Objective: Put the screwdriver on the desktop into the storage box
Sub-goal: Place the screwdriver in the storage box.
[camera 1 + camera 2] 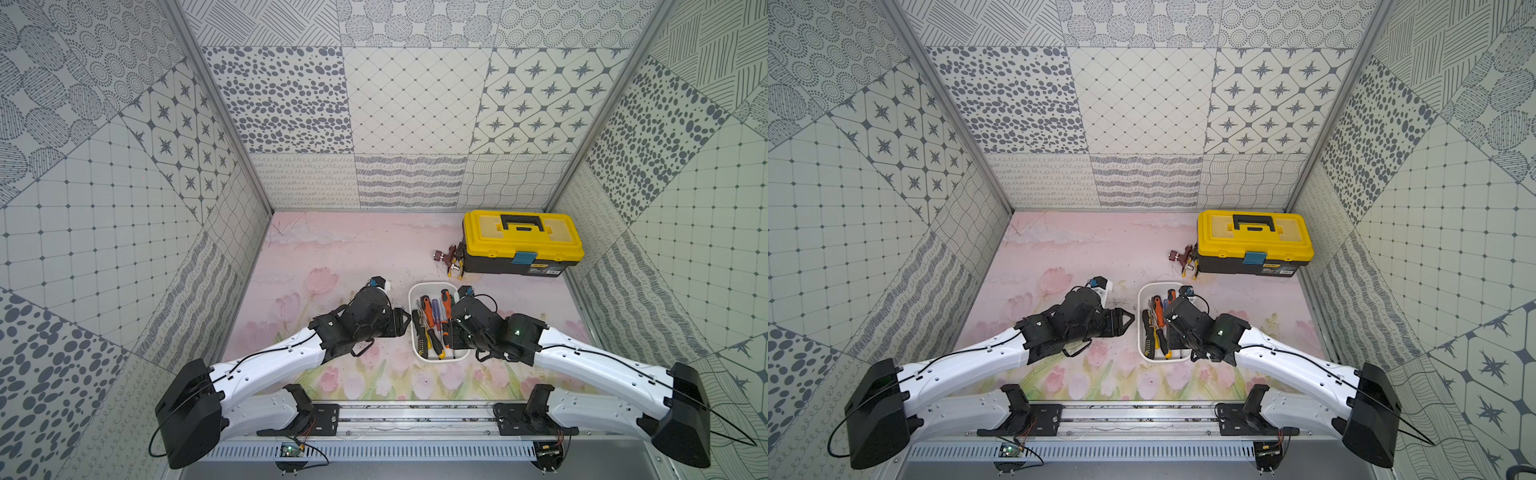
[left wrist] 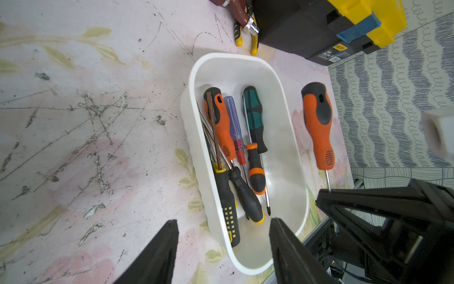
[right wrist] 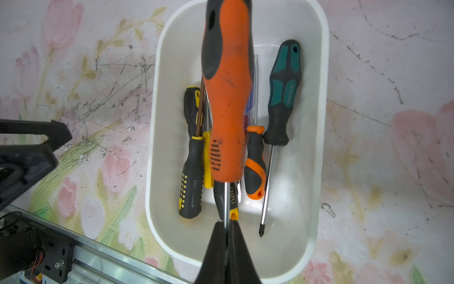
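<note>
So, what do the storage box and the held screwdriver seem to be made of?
The storage box looks like smooth white plastic, slightly glossy: light glints on its floor. The screwdriver in the right gripper has an orange-black handle, probably matte rubbery plastic with moulded grooves; its thin shiny shaft is likely steel.

A yellow-lidded black toolbox (image 1: 523,239) stands at the far right, pliers (image 2: 237,37) and a reddish-brown fitting (image 2: 240,14) just beside it.
</note>
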`<state>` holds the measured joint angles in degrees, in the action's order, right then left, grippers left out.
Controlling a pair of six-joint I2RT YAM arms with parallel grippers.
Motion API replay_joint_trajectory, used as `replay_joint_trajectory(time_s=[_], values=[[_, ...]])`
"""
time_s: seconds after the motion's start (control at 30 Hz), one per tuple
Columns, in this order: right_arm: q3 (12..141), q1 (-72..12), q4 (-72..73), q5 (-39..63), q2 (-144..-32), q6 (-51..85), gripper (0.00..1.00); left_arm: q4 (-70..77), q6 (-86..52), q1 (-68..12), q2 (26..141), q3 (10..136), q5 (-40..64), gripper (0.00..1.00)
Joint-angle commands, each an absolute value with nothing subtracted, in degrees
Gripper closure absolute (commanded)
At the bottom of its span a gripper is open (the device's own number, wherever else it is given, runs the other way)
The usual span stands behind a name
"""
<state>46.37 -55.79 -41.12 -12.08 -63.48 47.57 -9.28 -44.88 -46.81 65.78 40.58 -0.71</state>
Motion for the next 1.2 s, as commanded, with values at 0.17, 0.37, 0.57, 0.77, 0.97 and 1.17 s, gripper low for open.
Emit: replay_joint_trajectory(time_s=[0.17,0.37,0.57,0.77,0.97,1.17], values=[[48.22,-55.57,-39.99,-13.27,-68.8,48.01,1.0,-9.83,-44.42,-47.07,65.68,39.99,-1.5,0.35],[50.73,-55.62,-39.2,-10.9,-73.54,46.67,1.0,-9.98,-44.26,-47.07,65.7,40.08,-1.74,0.35],[50.99,-55.55,-38.55,-11.57,-75.2,46.83,1.0,-9.92,-44.08,-47.04,65.82,40.08,-1.77,0.35],[49.05,-55.03,-38.54,-12.83,-73.13,47.46,1.0,-10.5,-43.96,-47.12,66.79,41.04,-1.59,0.36],[49.21,-54.06,-38.56,-12.48,-72.95,47.07,1.0,-10.37,-44.03,-47.14,67.21,40.85,-2.02,0.35],[49.36,-53.61,-38.54,-12.24,-72.91,46.95,1.0,-10.84,-43.65,-47.11,68.03,41.31,-1.76,0.35]])
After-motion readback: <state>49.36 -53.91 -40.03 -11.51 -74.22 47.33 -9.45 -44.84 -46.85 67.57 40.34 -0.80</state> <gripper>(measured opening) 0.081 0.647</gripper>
